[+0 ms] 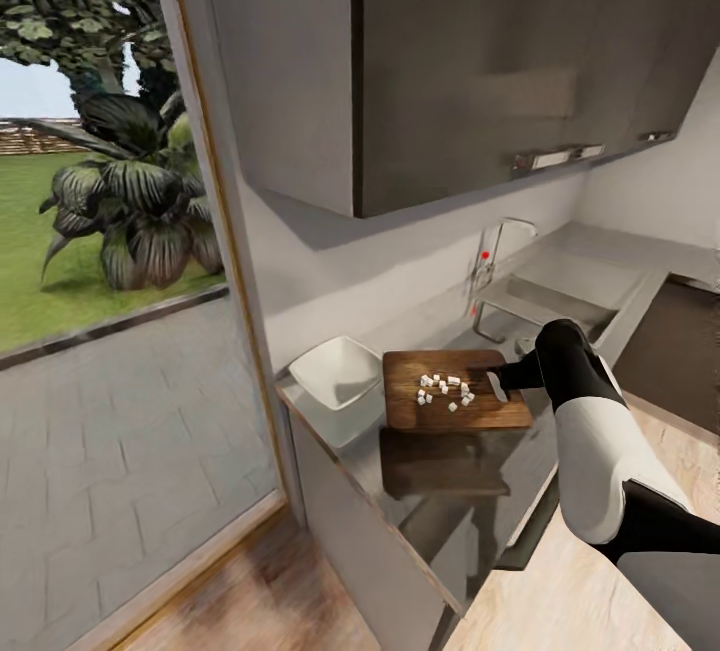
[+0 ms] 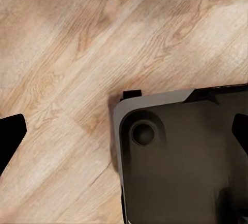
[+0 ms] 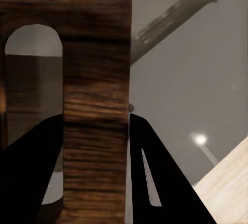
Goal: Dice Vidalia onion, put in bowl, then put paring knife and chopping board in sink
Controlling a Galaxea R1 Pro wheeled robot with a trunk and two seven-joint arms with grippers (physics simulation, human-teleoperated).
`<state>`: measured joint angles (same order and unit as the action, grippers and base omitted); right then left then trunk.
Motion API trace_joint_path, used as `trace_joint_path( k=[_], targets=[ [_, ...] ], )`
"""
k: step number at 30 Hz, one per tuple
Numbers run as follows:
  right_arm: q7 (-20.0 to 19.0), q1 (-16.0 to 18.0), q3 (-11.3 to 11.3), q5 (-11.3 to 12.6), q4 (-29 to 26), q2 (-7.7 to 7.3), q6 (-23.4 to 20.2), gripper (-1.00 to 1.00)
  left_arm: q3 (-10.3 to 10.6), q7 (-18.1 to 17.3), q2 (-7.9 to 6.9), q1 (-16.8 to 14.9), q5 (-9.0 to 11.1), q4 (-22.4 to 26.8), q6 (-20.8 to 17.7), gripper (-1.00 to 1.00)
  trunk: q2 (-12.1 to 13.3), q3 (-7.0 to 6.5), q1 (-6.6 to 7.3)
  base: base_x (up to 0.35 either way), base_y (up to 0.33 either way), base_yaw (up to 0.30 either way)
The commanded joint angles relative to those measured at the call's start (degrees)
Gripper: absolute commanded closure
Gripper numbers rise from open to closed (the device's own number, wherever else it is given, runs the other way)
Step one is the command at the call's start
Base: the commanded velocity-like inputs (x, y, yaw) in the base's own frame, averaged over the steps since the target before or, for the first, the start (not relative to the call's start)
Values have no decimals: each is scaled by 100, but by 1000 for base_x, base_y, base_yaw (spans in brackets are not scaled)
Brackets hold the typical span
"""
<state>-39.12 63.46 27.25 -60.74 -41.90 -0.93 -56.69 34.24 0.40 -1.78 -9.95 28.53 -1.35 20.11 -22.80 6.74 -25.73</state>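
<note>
The dark-brown chopping board (image 1: 410, 409) is held above the grey countertop (image 1: 440, 501), and the Vidalia onion (image 1: 445, 391), diced into small white cubes, is scattered over its middle. Just beside the board's short end stands the white bowl (image 1: 335, 371). My right gripper (image 1: 507, 378) is at the board's other end, by the handle slot. In the right wrist view its fingers (image 3: 155, 182) clamp the wooden strip of the chopping board (image 3: 95, 53) between slot and edge. My left gripper (image 2: 124, 133) hangs open over the wooden floor. The grey sink (image 1: 560, 296) is beyond the board. The paring knife is out of view.
A chrome tap (image 1: 497, 249) with a red knob rises behind the sink. Dark wall cabinets (image 1: 480, 61) hang above the counter. A glass door with a garden behind it is beside the counter's end. My own dark base (image 2: 186, 162) is under the left gripper.
</note>
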Motion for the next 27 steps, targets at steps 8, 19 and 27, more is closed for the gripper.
trace_joint_path(
  k=[8,19,27],
  targets=[
    [-61,8,18,-52,-9,5,-9,100,48,4,3,-7,30,-14,28,-100,-12,-44,-5,146,261,-196],
    [-61,8,17,-52,-10,32,-9,100,49,4,9,-7,30,-14,28,-100,-12,-92,-5,100,197,-122],
    [-61,8,9,-52,-11,32,-7,100,48,-4,11,-7,30,-14,28,-100,-12,-92,-5,2,18,-1]
  ],
)
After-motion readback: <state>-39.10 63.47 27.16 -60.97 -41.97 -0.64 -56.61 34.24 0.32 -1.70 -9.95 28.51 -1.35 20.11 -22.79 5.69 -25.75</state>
